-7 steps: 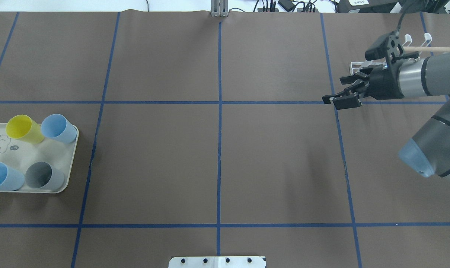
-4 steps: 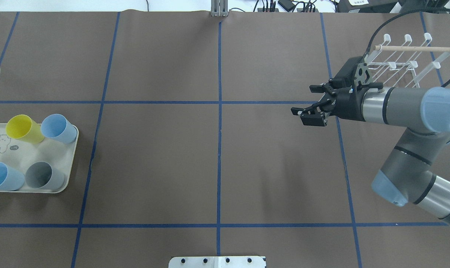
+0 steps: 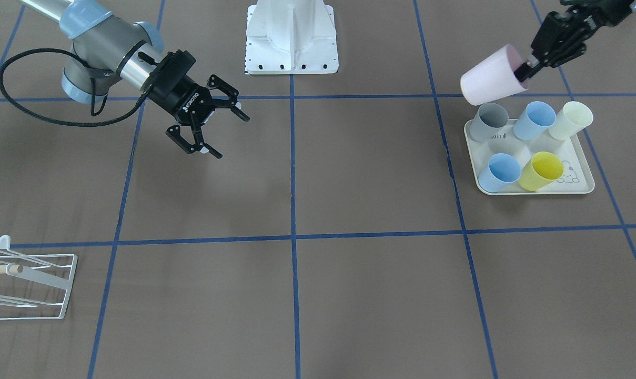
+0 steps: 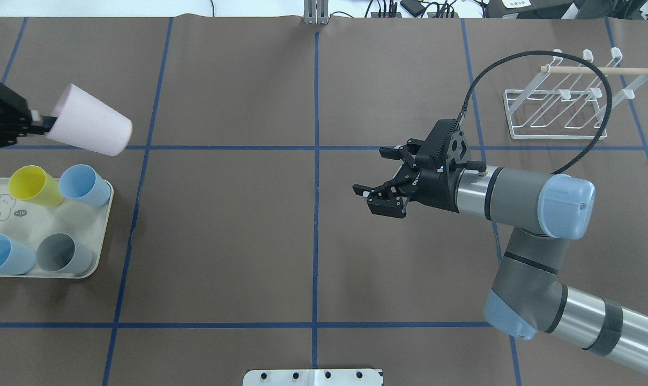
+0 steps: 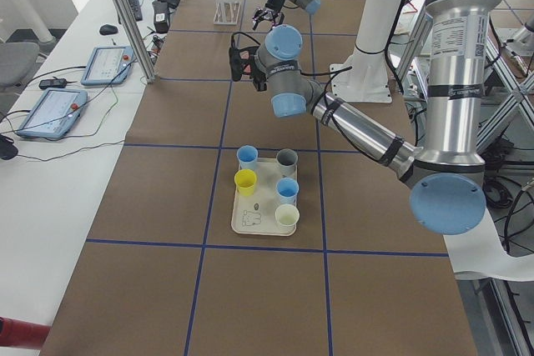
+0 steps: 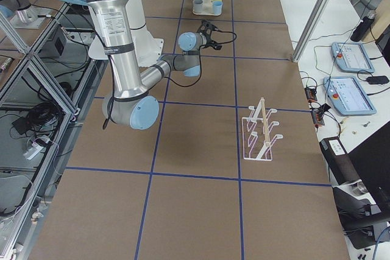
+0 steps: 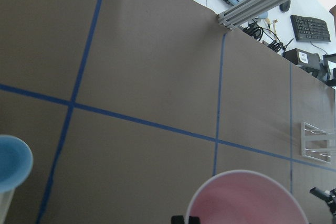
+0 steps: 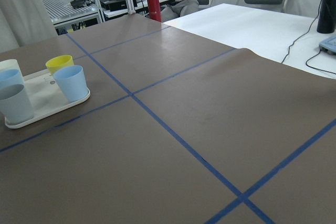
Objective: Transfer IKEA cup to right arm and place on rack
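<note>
Done: the pink cup (image 4: 90, 127) was off the tray (image 4: 39, 222) and in the air, so the pick-up looked complete.
Cup place: it hung tilted above the far left of the bench (image 4: 222, 241), just past the tray's edge, base pointing toward the bench's middle and mouth toward the left hand.
Left hand (image 4: 44, 122): clamped on the cup's rim, one finger inside the mouth and one outside.
Right hand (image 4: 372, 177): fingers apart and empty, held over the right half of the bench, turned toward the cup and well apart from it.
Left to do: bring the two hands together, pass the cup to the right hand, let go with the left, carry the cup to the rack (image 4: 597, 69) and set it there.
Progress: early, by my judgement; the hand-over had not yet begun.
Rack state: no cup on it, at the far right corner.
Cups in all: six.
Cups held: one, pink.
Cups on tray: five, namely two blue cups (image 3: 536, 119), one grey cup (image 3: 492, 120), one yellow cup (image 3: 543, 169) and one cream cup (image 3: 573, 120).
Trays: one.
Racks: one.
Arms: two.
</note>
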